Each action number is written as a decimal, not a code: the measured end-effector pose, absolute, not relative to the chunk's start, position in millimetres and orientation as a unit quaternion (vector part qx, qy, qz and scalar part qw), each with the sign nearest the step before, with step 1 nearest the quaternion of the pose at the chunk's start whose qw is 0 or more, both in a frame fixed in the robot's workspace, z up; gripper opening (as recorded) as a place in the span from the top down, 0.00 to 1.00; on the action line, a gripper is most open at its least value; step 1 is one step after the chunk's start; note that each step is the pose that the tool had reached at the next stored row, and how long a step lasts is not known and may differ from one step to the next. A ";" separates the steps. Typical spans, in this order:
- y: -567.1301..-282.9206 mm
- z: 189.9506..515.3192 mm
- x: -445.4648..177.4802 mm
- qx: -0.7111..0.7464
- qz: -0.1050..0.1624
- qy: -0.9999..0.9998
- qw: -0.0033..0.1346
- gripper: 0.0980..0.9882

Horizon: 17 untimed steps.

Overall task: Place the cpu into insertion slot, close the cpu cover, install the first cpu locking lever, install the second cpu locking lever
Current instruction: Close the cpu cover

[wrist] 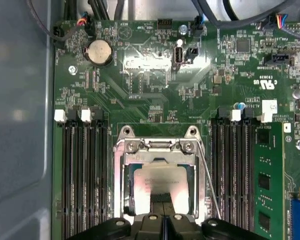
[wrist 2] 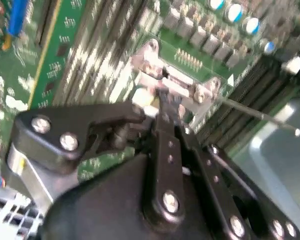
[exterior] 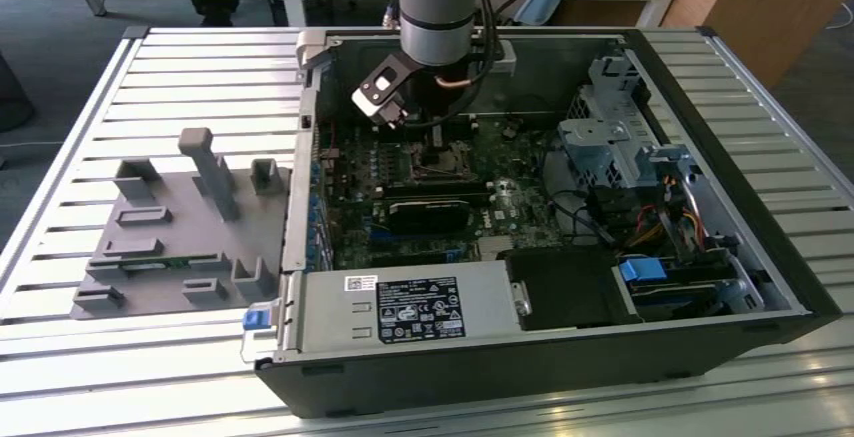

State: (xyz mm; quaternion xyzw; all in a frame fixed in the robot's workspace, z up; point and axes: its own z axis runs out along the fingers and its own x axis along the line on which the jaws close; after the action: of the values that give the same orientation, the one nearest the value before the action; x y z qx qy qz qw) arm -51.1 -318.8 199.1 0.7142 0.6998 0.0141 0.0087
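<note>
Black hand [wrist: 162,206], fingers pressed together, tips at the edge of the cpu cover [wrist: 121,172]. That cover lies flat over the insertion slot [wrist: 131,190], the silvery cpu [wrist: 160,177] showing through its window. One thin locking lever [wrist: 208,172] slants beside it.

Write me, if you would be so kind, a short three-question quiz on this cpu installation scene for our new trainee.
1. True or false: the cpu shows through the central window of the cpu cover, which lies down over it.
2. Multiple choice: the jaws of the pincer stand A) wide open; B) shut; C) clamped round the cpu.
3. Short answer: what colour is the circuit board around the socket?

Key: 1 true; 2 B; 3 green.
</note>
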 end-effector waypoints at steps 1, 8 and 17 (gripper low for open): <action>-318.6 200.0 -50.7 0.714 0.015 0.700 0.009 0.99; -318.5 212.3 -51.8 0.714 0.015 0.700 0.009 0.99; -318.5 213.1 -48.7 0.714 0.016 0.700 0.011 0.99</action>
State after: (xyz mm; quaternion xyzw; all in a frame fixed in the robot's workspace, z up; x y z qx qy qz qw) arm -48.7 -318.5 213.1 0.7136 0.7003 0.0162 0.0109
